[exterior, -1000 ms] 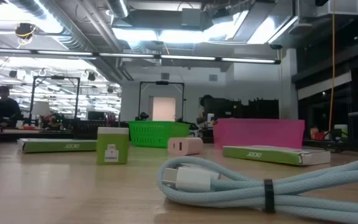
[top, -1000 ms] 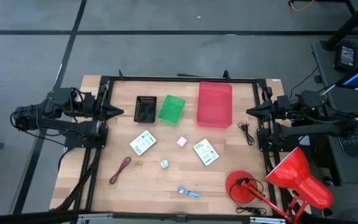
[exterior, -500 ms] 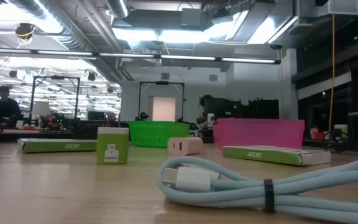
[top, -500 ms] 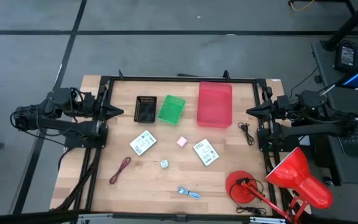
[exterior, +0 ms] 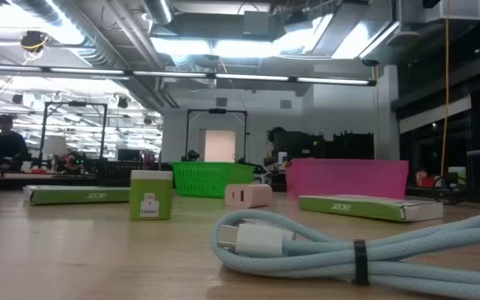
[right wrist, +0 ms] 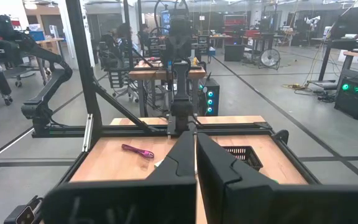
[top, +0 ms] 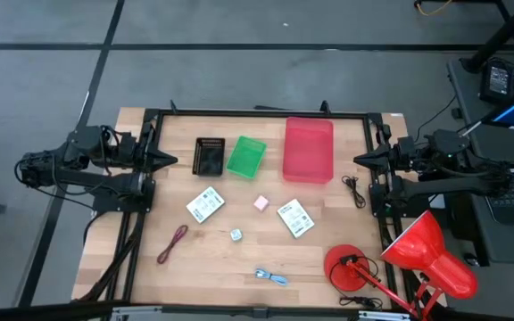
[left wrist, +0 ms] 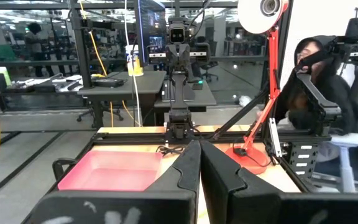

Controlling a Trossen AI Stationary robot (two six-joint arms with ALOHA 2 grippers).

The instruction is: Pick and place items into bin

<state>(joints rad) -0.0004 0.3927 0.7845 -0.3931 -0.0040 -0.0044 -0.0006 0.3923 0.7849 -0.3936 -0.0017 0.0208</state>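
Across the surface point(top: 328, 214) nothing has been picked yet, and both arms are parked at the edges. Your left gripper point(top: 169, 161) sits at the left edge beside the black bin point(top: 209, 157), fingers pressed together and holding nothing. Your right gripper point(top: 360, 160) mirrors it at the right edge, also pressed together and empty, near the black cord point(top: 354, 189).

Items are scattered below the bins: two white packets, one point(top: 205, 206) left of centre, the other point(top: 294, 218) right of centre. Between them lies the pink cube point(top: 261, 202), with the pale die point(top: 236, 234) just below. Over on the left is the red cord point(top: 173, 242); near the front edge is the blue-white cable point(top: 270, 276), which fills the foreground of the low view. Three bins line the back: black, green point(top: 246, 155), and the big pink bin point(top: 309, 149). That red lamp point(top: 422, 254) at the right corner is not yours to move.

You're at the very start, so choose your first target well. I'd judge the left packet the easy pick for the left arm. Spread the fingers before you descend, come straight down, and take it across its narrow side. For the right arm, mind the lamp when swinging out. Leave the limp cords until later; pinch them at the bunched middle.
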